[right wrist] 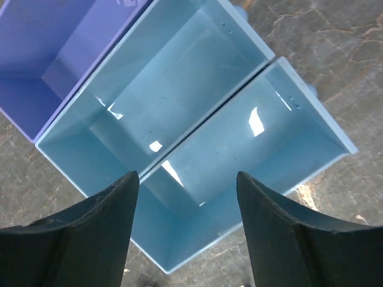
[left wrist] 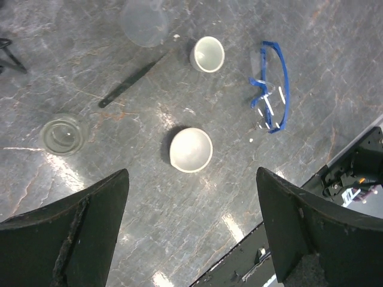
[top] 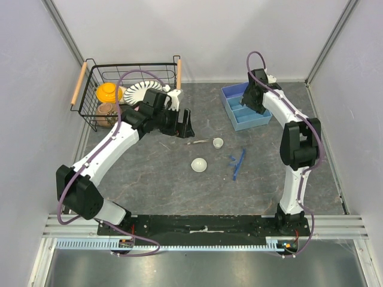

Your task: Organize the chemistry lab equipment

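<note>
hovering above the grey surface point(top: 149, 182), the left hand point(left wrist: 191, 173) has its jaws spread wide with nothing between them. the white dome-shaped dish point(left wrist: 191, 149) sits just beyond its fingertips, near the middle of the wrist view. the right hand point(right wrist: 187, 176) hangs over the blue tray point(right wrist: 209, 113) at the far right, jaws apart and empty as well.

the rest of the equipment lies loose mid-surface. the tiny white cup point(left wrist: 207, 54) stands upright with the thin metal spatula point(left wrist: 133, 81) flat near it. the blue plastic piece point(left wrist: 272, 86), which looks like folded glasses, is off to the right. a small clear round jar point(left wrist: 64, 134) sits close to the left finger.

the dish looks the likeliest pick, and the riskiest. its wall is smooth and curved, so a pinch that lands low or off centre could squirt it sideways or flip it. a finger touching down first on one side would shove it toward the blue plastic piece.

the clear jar is hard to make out against the mottled surface, and a descending finger could clip or topple it. the spatula lies so flat that the fingers may scrape the surface and skate over it, or knock the cup.

the tray compartments are narrow, so a release from too high could bounce the dish out. the black wire basket point(top: 128, 89) stands close behind the left arm, where a swing could snag its cable.
</note>
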Controlling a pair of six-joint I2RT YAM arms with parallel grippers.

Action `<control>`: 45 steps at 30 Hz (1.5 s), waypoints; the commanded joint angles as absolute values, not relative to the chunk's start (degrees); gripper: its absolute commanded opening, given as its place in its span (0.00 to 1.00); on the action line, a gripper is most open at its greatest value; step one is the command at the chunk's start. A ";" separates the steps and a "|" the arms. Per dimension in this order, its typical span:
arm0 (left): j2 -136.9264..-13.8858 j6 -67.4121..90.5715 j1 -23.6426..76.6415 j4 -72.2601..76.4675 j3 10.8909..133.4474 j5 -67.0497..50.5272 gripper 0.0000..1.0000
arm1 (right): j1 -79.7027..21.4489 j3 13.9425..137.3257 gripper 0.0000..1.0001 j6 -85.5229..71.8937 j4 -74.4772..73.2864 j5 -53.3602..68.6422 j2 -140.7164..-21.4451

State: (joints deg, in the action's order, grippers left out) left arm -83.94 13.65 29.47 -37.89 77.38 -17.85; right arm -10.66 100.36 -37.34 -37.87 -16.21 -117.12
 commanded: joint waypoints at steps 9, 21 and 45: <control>-84.11 15.82 25.40 -35.51 77.96 -21.27 0.93 | -10.72 113.20 0.74 -39.73 -37.97 -15.91 -126.73; -81.22 16.35 24.52 -34.19 73.39 -22.15 0.93 | -10.72 114.52 0.65 -38.67 -37.44 -13.71 -133.50; -76.20 17.67 24.61 -34.37 67.94 -23.82 0.92 | -14.58 104.60 0.00 -35.42 -33.67 -14.15 -133.51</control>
